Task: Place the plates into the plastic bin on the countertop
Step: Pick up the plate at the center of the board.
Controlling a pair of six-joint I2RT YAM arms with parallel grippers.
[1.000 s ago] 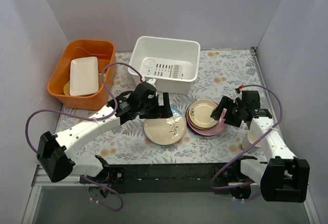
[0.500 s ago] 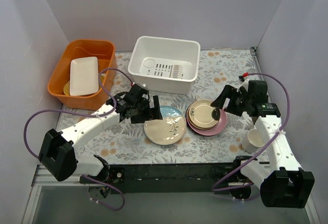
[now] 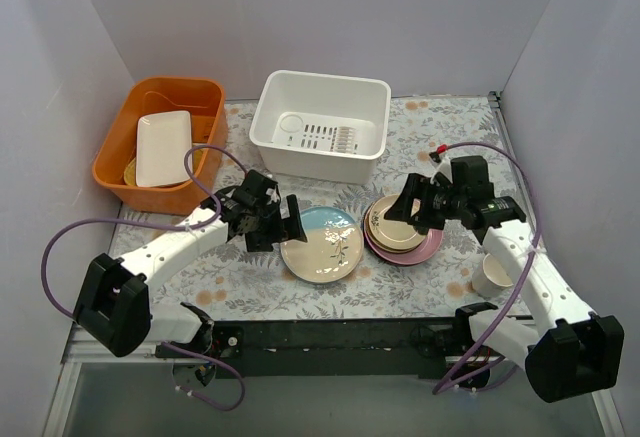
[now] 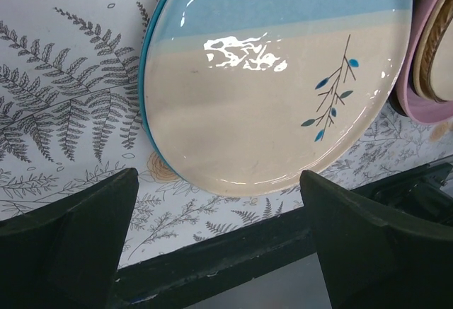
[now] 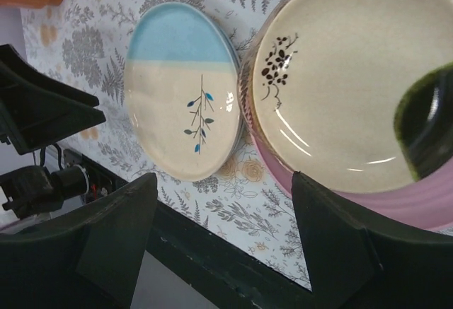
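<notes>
The cream-and-blue plate with a sprig (image 3: 322, 245) lies on the fern-printed countertop (image 3: 440, 147) in front of the white plastic bin (image 3: 322, 125). My left gripper (image 3: 283, 221) is open and empty at the plate's left edge. In the left wrist view the plate (image 4: 283, 90) lies beyond my open gripper (image 4: 219, 252). A stack of plates (image 3: 400, 229) sits to the right, a cream plate on top and a pink plate (image 5: 425, 210) lower down. My right gripper (image 3: 407, 207) is open and empty over the stack. The right wrist view shows both the stack (image 5: 354, 90) and the sprig plate (image 5: 182, 90).
An orange tub (image 3: 120, 162) at the back left holds a white rectangular dish (image 3: 163, 147). A white mug (image 3: 492, 275) stands at the front right beside the right arm. The bin is empty. The black front rail (image 3: 330, 332) runs along the near edge.
My left gripper has moved down and to the left, to the sprig plate's left edge. My right gripper has swung left, from the stack's right side to above it.
</notes>
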